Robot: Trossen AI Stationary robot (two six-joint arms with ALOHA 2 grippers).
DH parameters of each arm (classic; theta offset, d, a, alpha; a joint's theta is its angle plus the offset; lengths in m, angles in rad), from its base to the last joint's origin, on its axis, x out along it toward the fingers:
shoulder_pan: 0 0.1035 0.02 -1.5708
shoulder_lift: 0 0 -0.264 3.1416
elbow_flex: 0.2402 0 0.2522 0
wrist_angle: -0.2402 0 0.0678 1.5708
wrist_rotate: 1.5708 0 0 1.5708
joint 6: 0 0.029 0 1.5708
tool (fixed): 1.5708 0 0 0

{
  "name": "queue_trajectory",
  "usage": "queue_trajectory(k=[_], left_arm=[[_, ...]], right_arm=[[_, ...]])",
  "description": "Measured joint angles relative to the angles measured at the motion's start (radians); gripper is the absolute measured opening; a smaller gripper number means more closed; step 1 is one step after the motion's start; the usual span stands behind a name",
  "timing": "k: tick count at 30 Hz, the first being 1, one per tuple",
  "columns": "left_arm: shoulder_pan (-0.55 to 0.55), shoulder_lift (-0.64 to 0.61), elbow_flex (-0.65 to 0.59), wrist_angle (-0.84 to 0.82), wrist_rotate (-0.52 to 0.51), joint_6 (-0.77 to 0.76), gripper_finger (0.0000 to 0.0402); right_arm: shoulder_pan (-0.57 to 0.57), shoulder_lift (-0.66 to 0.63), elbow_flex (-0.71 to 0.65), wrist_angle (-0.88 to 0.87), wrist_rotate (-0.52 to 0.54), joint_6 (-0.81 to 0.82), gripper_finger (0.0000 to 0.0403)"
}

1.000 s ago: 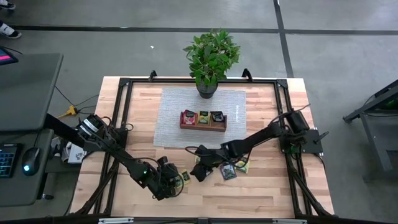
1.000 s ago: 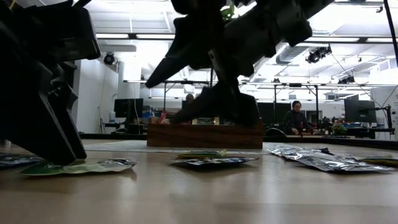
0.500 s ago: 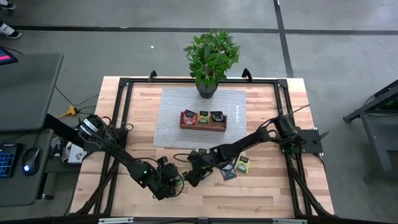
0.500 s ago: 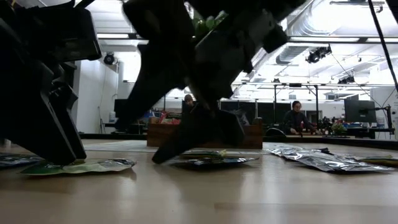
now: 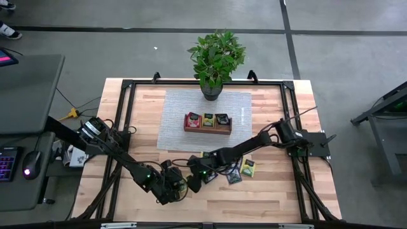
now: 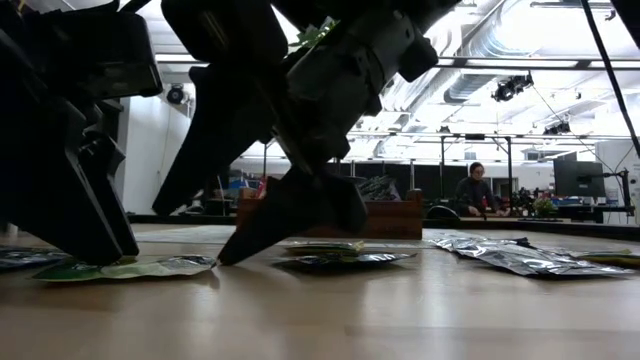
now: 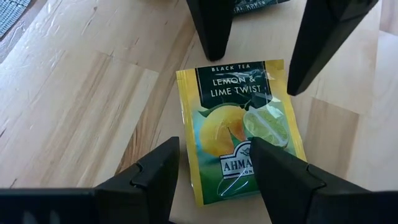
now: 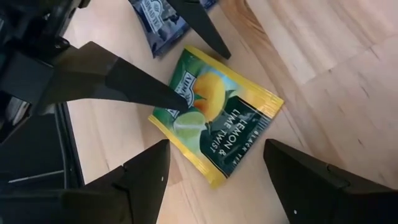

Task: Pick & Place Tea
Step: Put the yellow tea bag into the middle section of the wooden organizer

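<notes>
A yellow-green tea sachet (image 7: 245, 130), printed "Lemon & Lime Twist", lies flat on the wood at the table's near middle. My left gripper (image 7: 214, 149) is open over its logo end and points steeply down. My right gripper (image 8: 216, 149) is also open and slants down from the right. Its two fingers stand on either side of the sachet's "Black Tea" end (image 7: 236, 68) without touching it. In the high view the two grippers (image 5: 180, 184) (image 5: 193, 180) meet tip to tip and hide most of the sachet. My left gripper has one fingertip (image 8: 177, 99) on the sachet's logo end (image 7: 244, 163), coming from above at a steep slant. The other fingertip (image 7: 158, 171) stands on the bare wood beside the sachet's long edge. The sachet lies flat on the table (image 6: 140, 268).
More sachets lie to the right (image 5: 232, 177) (image 5: 248, 168) and a dark blue one (image 8: 158, 25) lies close by. The wooden tray (image 5: 226, 130) with three sachets stands on a grey mat (image 5: 175, 130). A potted plant (image 5: 216, 60) is behind it.
My right gripper has moved toward the table's left and near edge and come down. It has left the loose sachets on the right, and its fingers now stand around the sachet under my left gripper. The sachet has stayed in place.
</notes>
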Motion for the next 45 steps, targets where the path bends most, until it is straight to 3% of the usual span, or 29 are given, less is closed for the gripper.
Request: queue_trajectory(k=[25, 28, 38, 45], left_arm=[[0.0, 0.001, 0.0, 0.009, -0.011, 0.0, 0.0195], [0.0, 0.001, -0.001, 0.011, -0.012, 0.0, 0.0195], [0.0, 0.001, -0.002, 0.019, -0.016, 0.0, 0.0195], [0.0, 0.002, -0.002, 0.022, -0.02, -0.001, 0.0195]], right_arm=[[0.0, 0.055, -0.002, 0.123, -0.054, 0.05, 0.025], [0.001, 0.055, -0.002, 0.117, -0.034, 0.059, 0.0222], [0.001, 0.056, -0.003, 0.096, -0.019, 0.031, 0.0073], [0.003, 0.056, -0.003, 0.095, -0.018, 0.002, 0.0006]])
